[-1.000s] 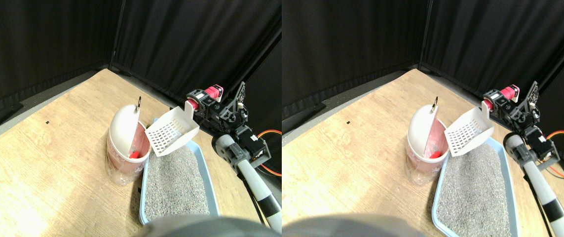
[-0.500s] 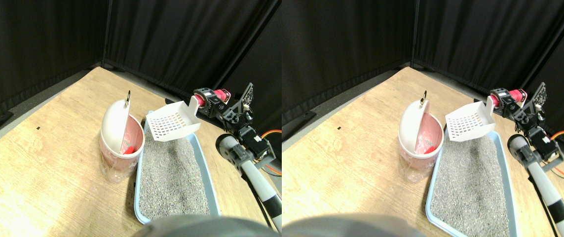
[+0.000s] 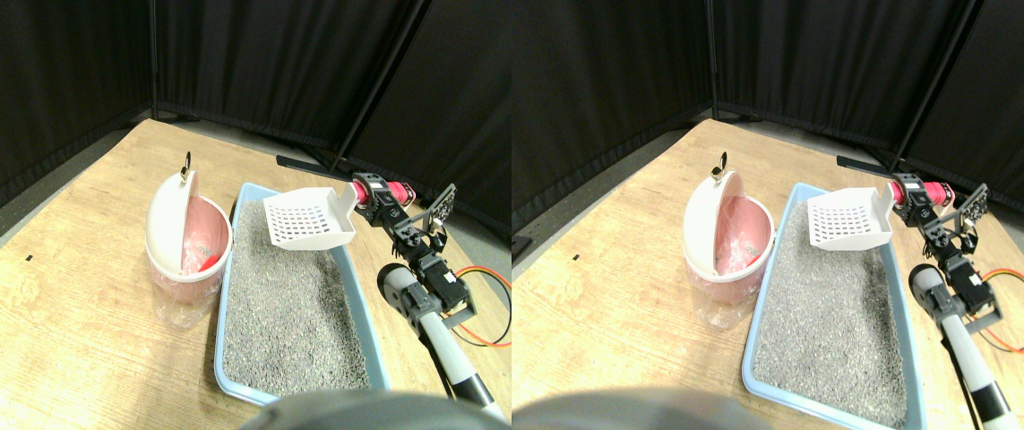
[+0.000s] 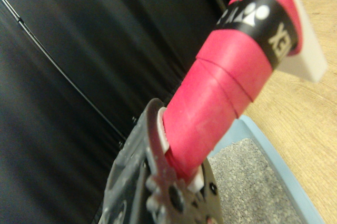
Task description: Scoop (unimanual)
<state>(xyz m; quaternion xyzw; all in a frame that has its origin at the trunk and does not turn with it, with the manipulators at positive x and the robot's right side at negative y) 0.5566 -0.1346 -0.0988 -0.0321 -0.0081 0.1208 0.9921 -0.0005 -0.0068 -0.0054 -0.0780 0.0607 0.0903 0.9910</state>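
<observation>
**Scoop held over the litter tray, bin already loaded**

The right tool (image 3: pixel 374 194) is clamped on the red-wrapped handle (image 4: pixel 221 97) of the white slotted scoop (image 3: pixel 307 219); the wrist view shows the wrap running straight into the dark jaw frame. The scoop hangs in the air, roughly level, above the far end of the blue litter tray (image 3: pixel 223 305), its blade pointing toward the pink bin (image 3: pixel 187 260) just beside the tray. The blade looks empty, its slots showing clean.

A small red object (image 3: pixel 197 263) lies inside the bin, under its raised white lid (image 3: pixel 167 218), so I judge one transfer done. What is left appears to be another pass through the grey litter (image 3: pixel 292 305), or setting the scoop down. The litter surface looks even, with no lump visible. Tray and bin stand on the wooden counter (image 3: pixel 55 287).
</observation>
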